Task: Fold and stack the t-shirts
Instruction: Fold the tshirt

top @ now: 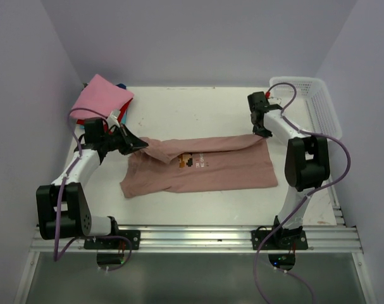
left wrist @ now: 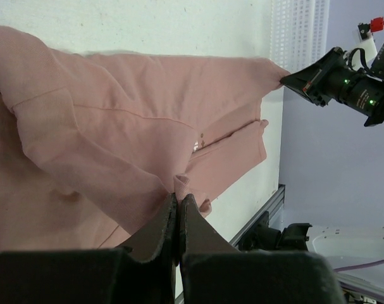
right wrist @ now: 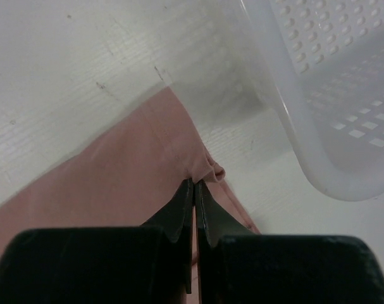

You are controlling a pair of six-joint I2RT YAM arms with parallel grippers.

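Two pincers, one garment. I view a white, matt bench [top: 198, 107] boxed in by pale lilac walls [top: 210, 38] on three sides, with a ribbed aluminium rail [top: 198, 237] along its near edge. The dusty-pink t-shirt [top: 204, 168] lies mid-bench. It is soft jersey cloth, with its far edge doubled over its own middle in a long band, and a small print [top: 193, 160] shows beside that fold. The left pincer [top: 141, 144] is at the shirt's left end, clamped together on a raised fold of the cloth. Its wrist view shows wrinkled fabric bunched at the black tips. The right pincer [top: 262, 132] is at the shirt's far right corner, closed on that hemmed corner. Beyond the shirt's right end stands a white plastic basket [top: 318, 107], lattice-walled with a rounded rim. Beyond the shirt's far left corner sits the stack of folded t-shirts [top: 103, 98], bright pink on top, with red and blue edges beneath.
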